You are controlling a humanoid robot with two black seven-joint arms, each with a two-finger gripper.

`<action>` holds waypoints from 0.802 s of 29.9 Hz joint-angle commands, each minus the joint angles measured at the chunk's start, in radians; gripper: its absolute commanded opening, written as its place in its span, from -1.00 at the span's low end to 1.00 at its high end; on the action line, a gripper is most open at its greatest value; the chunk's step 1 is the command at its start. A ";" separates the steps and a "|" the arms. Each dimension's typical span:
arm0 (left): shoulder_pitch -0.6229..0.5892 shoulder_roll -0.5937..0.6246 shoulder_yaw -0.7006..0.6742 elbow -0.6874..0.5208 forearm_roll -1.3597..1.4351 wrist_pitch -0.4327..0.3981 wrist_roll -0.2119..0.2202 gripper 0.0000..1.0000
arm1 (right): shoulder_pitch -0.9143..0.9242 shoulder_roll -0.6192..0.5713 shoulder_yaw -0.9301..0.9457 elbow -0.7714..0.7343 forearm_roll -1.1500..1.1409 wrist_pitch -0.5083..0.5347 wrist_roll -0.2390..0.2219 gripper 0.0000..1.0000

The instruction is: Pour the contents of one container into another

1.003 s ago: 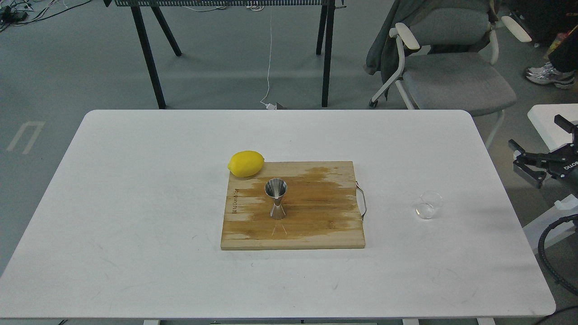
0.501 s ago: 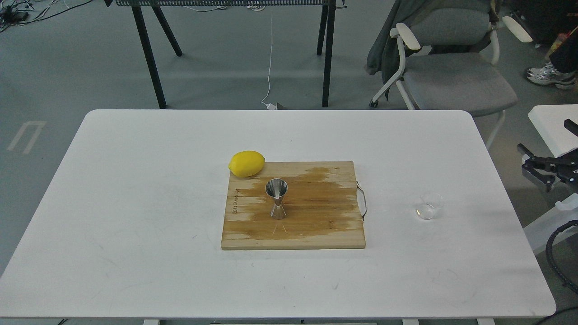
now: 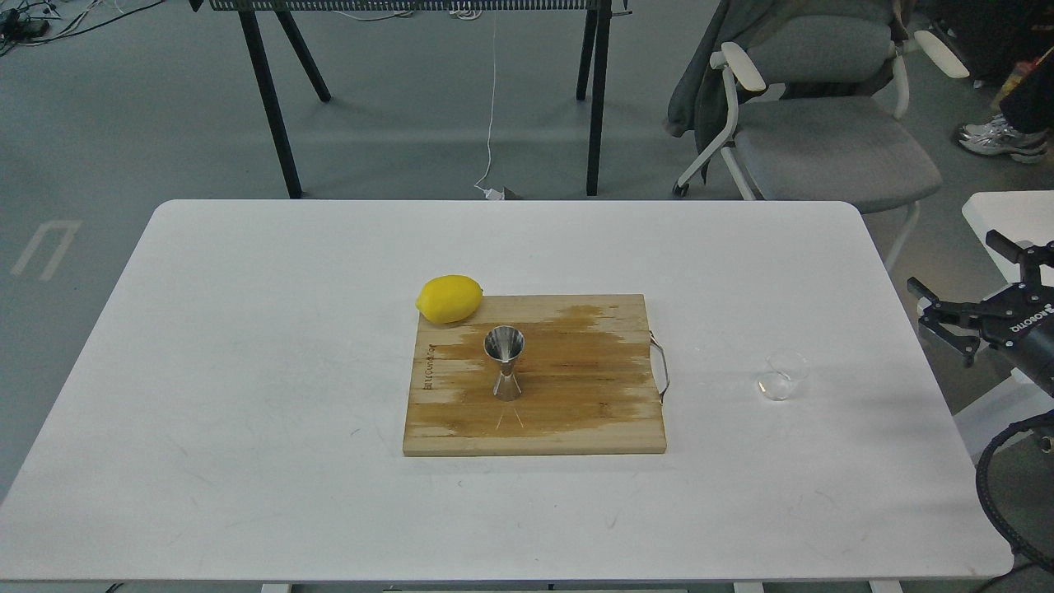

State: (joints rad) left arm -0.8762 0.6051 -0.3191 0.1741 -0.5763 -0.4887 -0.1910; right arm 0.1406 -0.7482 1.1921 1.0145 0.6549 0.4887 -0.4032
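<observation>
The tiny clear glass cup [image 3: 782, 375] stands upright on the white table [image 3: 247, 371], right of the cutting board. On the wooden cutting board [image 3: 576, 412] the steel hourglass jigger [image 3: 504, 362] stands upright, wide cone up. My right gripper [image 3: 947, 313] hovers just past the table's right edge, to the right of the glass cup and a little farther back. It is open, holds nothing and stays well apart from the cup. My left arm and gripper are out of view.
A yellow lemon [image 3: 449, 298] lies at the board's far left corner. A metal handle [image 3: 660, 366] sticks out of the board's right side toward the cup. A grey chair [image 3: 823, 140] stands beyond the table's far right corner.
My right gripper drew back to the right half a second ago and has now come back left toward the table's edge. The cup, jigger and lemon have not moved.
</observation>
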 commanded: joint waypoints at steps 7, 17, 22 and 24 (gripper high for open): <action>0.054 -0.162 0.006 0.004 0.000 0.000 -0.033 1.00 | -0.098 0.009 -0.003 0.081 0.042 0.000 0.003 0.98; 0.040 -0.246 0.009 -0.016 0.000 0.000 -0.036 1.00 | -0.118 0.010 -0.003 0.084 0.042 0.000 0.006 0.98; 0.039 -0.241 0.011 -0.082 0.004 0.000 -0.033 1.00 | -0.134 0.012 -0.005 0.084 0.042 0.000 0.006 0.98; 0.039 -0.240 0.015 -0.082 0.004 0.000 -0.033 1.00 | -0.153 0.018 -0.006 0.088 0.043 0.000 0.006 0.98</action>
State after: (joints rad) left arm -0.8373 0.3639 -0.3083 0.0978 -0.5739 -0.4888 -0.2252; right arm 0.0063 -0.7361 1.1886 1.0982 0.6968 0.4887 -0.3973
